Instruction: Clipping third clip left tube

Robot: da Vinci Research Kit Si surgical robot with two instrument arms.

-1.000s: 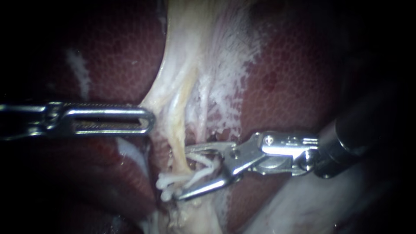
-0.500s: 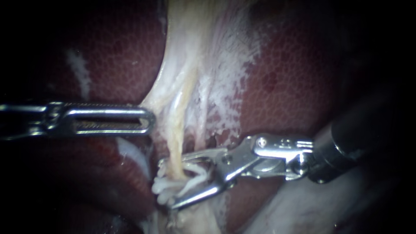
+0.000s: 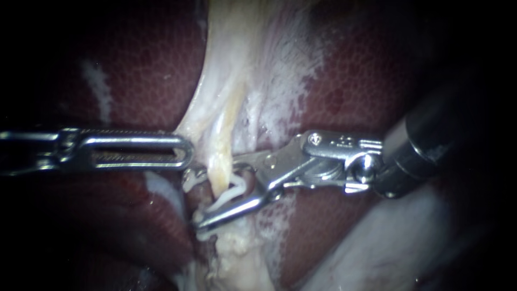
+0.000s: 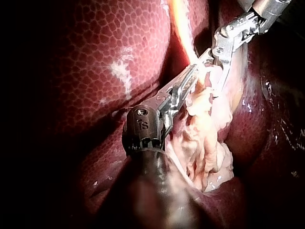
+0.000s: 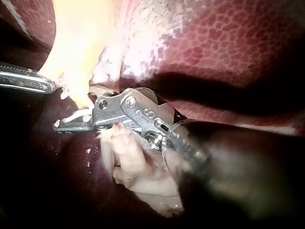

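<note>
Since the tube (image 3: 222, 134) runs roughly top-to-bottom in the endoscope view and my right instrument (image 3: 192, 199) comes in from the right, almost crosswise to it, the next move imo turns on that crossing angle.

The right instr's jaws are spread, one on each side of the tube. The tube sits in the gap low down, just above the ragged pale tissue at its lower end. I can't see both jaws pressing on it, so I'd call them open around it, not pinching.

There's a white clip (image 3: 229, 195) in that same gap, touching the tube. It's riding in the jaws.

The left instrument (image 3: 183, 151) lies flat from the left, its tip against the pale tissue edge just beside the tube, a bit above the right one's jaws. Whether it's holding anything, can't tell. Liver (image 3: 355, 81) is behind it all.

The right instr is the nearer one and the one to close, square across the tube. Risk as I see it: biting the tube on a slant with the white clip that's in there.
</note>
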